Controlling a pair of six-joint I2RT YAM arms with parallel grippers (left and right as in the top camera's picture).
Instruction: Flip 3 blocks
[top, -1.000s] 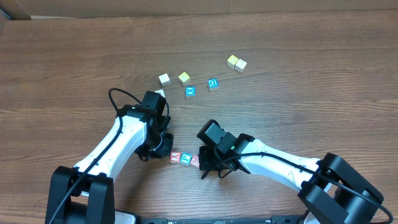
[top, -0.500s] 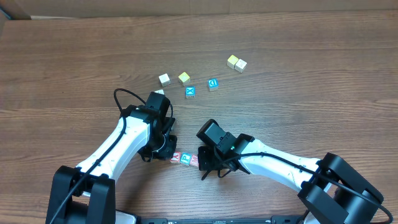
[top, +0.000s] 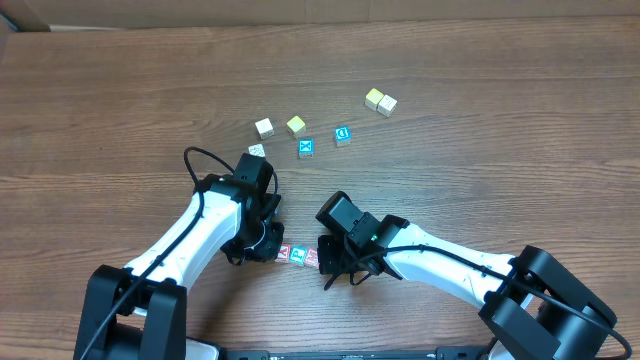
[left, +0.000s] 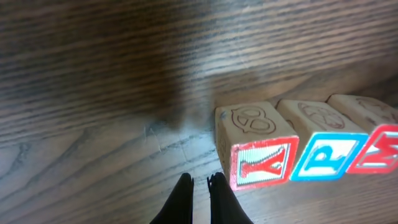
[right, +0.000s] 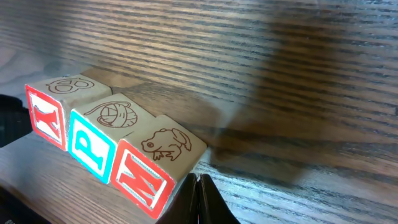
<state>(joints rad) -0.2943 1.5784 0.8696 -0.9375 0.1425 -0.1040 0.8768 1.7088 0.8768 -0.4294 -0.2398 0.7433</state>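
The left pincer (left: 200, 180) is closed on nothing, its tips low over the counter (left: 93, 93). The Y block (left: 258, 146) sits just to its right and a little ahead; whether the tips touch it I cannot tell. The right pincer (right: 199, 180) is also shut and empty, its tips right at the near corner of the M block (right: 155, 162), which lies just to its left. The P block (right: 102, 134) stands between Y and M. The three blocks sit side by side in a touching row between the two pincers. Their letters are on the near side faces, and their line drawings face up. Farther out, well beyond both pincers, lie the X cube (top: 306, 148) and D cube (top: 342, 135).
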